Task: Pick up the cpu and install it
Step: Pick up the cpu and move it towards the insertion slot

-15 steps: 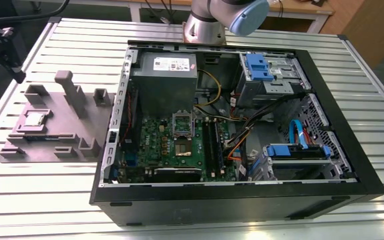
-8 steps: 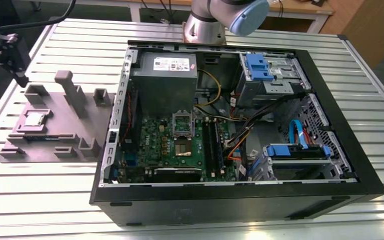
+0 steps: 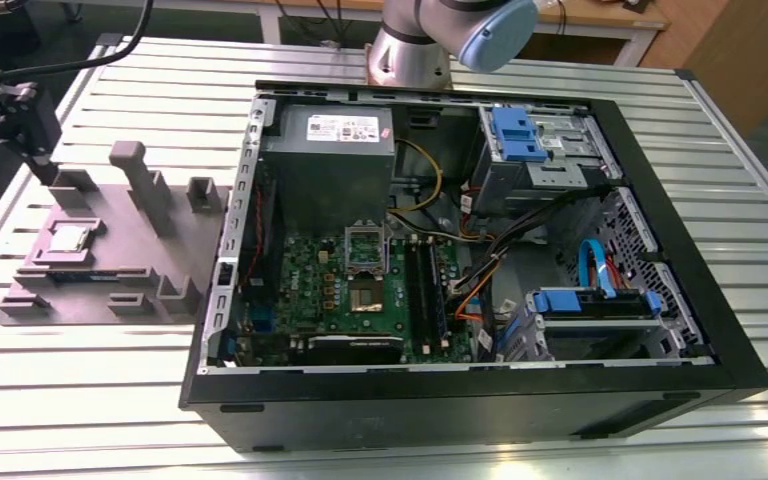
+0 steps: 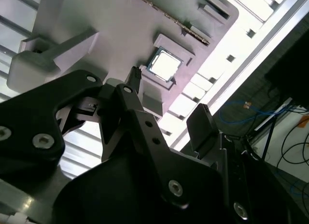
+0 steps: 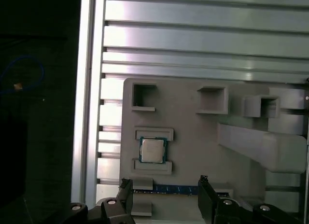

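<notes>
I have the gripper (image 5: 165, 194) spread wide above the cpu (image 5: 152, 150), which sits in its grey holder (image 5: 193, 132).

In both wrist views I see the two black fingers (image 5: 206, 192) apart with nothing between them, clear of the chip. The cpu lies flat, silver face up, in a shallow square pocket between two raised ledges. A thin blue-green strip (image 5: 174, 189), possibly a memory stick, lies just beside that pocket. In the exterior view the holder rests on the slatted metal table (image 3: 91, 370), to the exterior view's left of the open computer case (image 3: 684, 260). The motherboard (image 3: 317, 285) lies inside the case, well apart from the cpu.
</notes>
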Robot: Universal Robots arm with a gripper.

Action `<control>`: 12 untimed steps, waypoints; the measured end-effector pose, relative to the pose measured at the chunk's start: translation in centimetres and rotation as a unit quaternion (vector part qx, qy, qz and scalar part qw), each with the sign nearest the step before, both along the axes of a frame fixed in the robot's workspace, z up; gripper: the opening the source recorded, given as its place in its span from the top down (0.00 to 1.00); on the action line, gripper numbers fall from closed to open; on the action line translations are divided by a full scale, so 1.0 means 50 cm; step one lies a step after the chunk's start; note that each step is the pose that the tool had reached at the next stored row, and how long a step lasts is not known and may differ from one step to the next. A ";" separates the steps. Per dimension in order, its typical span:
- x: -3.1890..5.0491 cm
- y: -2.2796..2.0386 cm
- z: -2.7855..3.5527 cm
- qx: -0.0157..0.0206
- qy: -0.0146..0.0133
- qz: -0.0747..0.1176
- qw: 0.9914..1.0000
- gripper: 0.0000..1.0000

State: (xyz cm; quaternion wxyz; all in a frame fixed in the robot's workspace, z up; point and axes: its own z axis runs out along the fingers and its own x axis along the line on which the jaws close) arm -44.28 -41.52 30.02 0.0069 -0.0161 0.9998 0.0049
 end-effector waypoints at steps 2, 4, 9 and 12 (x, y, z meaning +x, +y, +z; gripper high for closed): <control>0.000 0.0000 0.000 0.000 0.000 0.000 1.000 0.35; 0.000 0.0000 0.000 0.000 0.000 0.000 1.000 0.35; 0.000 0.0000 -0.001 0.000 0.000 0.000 1.000 0.35; 0.000 0.0000 -0.003 0.000 0.000 0.000 1.000 0.35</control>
